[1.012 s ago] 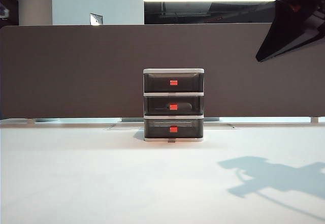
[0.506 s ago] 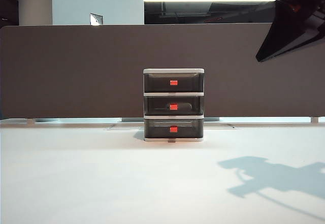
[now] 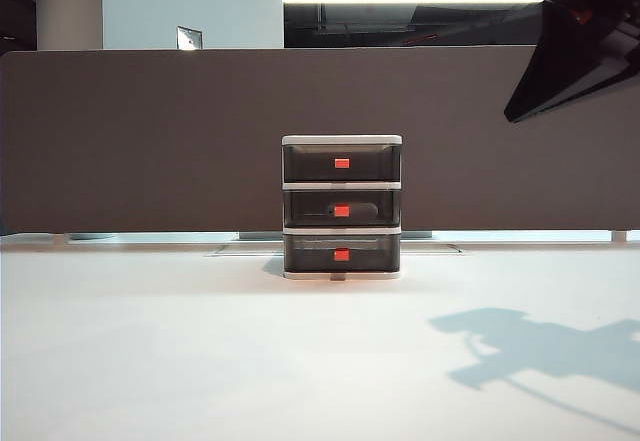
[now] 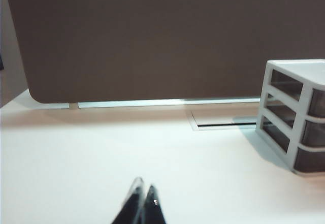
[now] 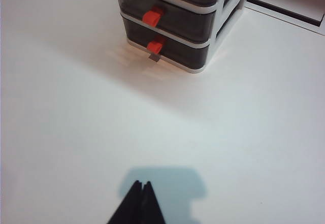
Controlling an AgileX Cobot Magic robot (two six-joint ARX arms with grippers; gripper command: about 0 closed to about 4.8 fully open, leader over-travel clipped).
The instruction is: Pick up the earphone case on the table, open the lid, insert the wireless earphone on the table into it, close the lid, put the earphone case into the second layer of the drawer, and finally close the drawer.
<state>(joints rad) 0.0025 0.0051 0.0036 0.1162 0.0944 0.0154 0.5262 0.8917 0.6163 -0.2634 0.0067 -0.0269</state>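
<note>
The drawer [image 3: 342, 208] stands mid-table [image 3: 200, 361] before the partition [image 3: 150, 141]; my right gripper [image 5: 142, 186] hangs in front of it, my left gripper [image 4: 143, 191] beside it.

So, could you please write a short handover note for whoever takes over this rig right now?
Left claw: shut, empty, raised above the table left of the drawer.
Right claw: shut, empty, raised above the table in front of the drawer.
All three drawers look closed. A dark rounded shape shows through the second layer of the drawer; I cannot confirm it is the earphone case.
No case or earphone is visible on the table.
Done: the task appears finished.
Left: verify the case is inside.
</note>
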